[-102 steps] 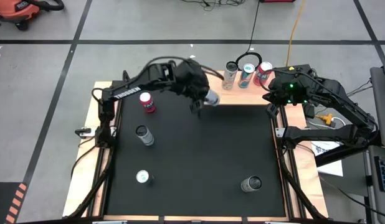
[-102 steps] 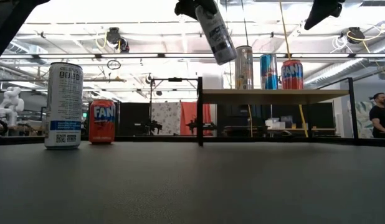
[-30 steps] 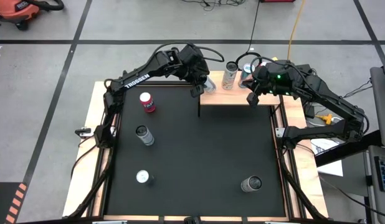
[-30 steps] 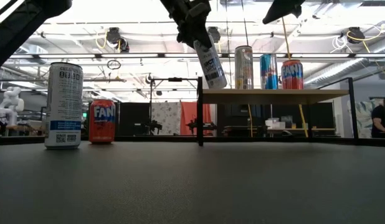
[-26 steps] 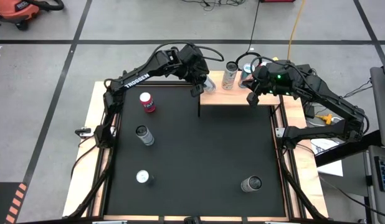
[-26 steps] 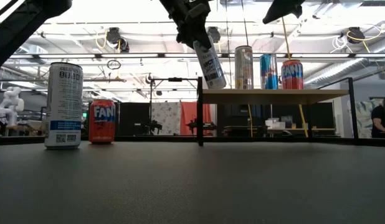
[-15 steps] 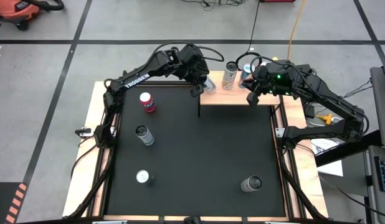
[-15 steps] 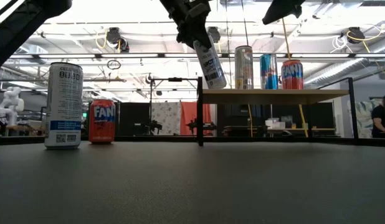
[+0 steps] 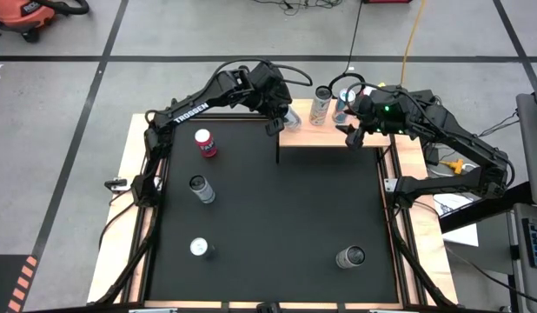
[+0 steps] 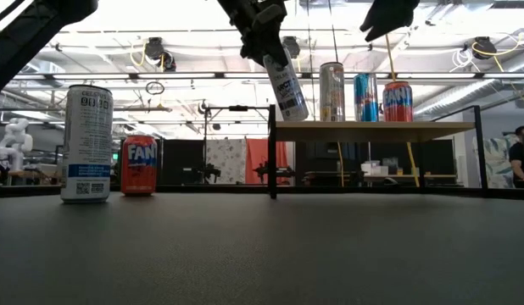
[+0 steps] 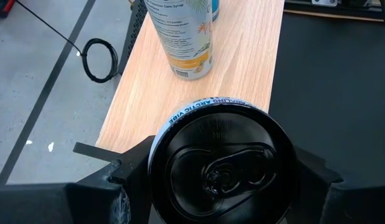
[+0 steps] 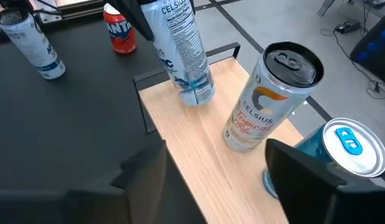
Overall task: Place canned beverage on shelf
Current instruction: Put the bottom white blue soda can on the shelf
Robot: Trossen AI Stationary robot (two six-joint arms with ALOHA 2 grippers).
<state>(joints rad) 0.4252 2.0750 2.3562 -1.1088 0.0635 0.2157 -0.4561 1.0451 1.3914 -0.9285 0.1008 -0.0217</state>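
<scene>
The left gripper (image 11: pixel 220 180) has its fingers (image 11: pixel 127 180) clamped on the sides of a tall white Celsius can (image 10: pixel 286 85), holding it tilted with its bottom end right at the near-left end of the shelf (image 9: pixel 325 132). I can't tell whether the can actually touches the wood. It's slim, with blue lettering, a barcode and a dark top (image 11: pixel 220 165).

The right gripper (image 12: pixel 217 168) hovers over the shelf's other end, fingers spread apart and holding nothing.

The shelf is light wood on thin dark legs. Three cans stand on it: a silver Celsius (image 10: pixel 332 91), a blue one (image 10: pixel 366 97) and a red Fanta (image 10: pixel 398 101). From above, the right arm hides the red one.

Four more cans sit on the black mat (image 9: pixel 277 226): red (image 9: pixel 204 143), and three silvery ones (image 9: pixel 199 187) (image 9: pixel 199 248) (image 9: pixel 350 256).
</scene>
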